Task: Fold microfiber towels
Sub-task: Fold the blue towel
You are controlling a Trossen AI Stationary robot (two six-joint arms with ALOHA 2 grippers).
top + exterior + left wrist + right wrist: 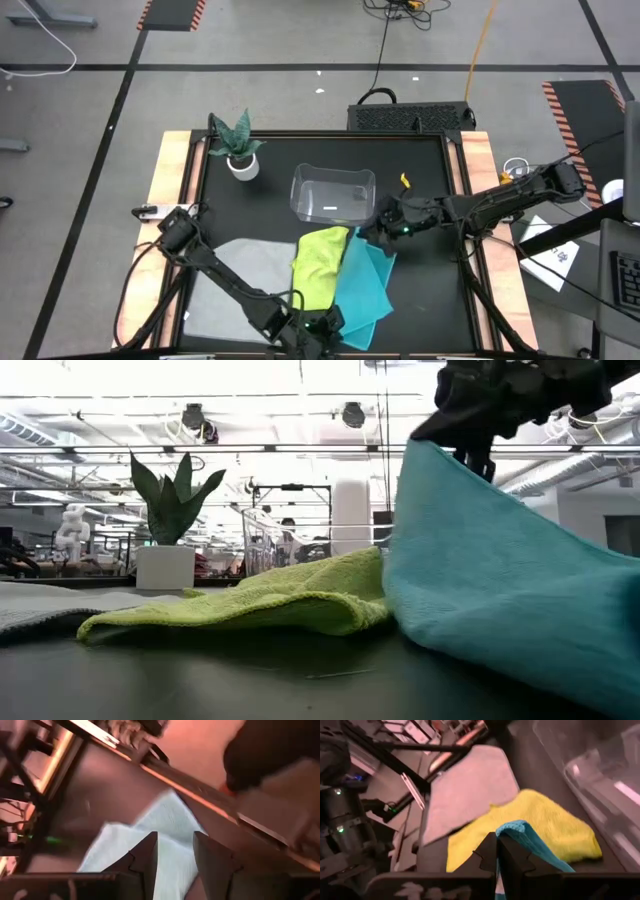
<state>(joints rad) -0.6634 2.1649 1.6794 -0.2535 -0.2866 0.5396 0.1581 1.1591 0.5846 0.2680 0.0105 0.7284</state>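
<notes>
Cloth piled on a matt tabletop

You are looking at a nubby teal towel (500, 570), a fuzzy yellow-green towel (290, 598), and at 12 o'clock a glossy clear plastic bin (332, 194).

I work in a robotics lab: hazard-striped floor tape (172, 13) and loose cables (384, 45) surround my table (178, 150), with ceiling pipes (250, 450) and open industrial space stretching beyond my fingers.
</notes>
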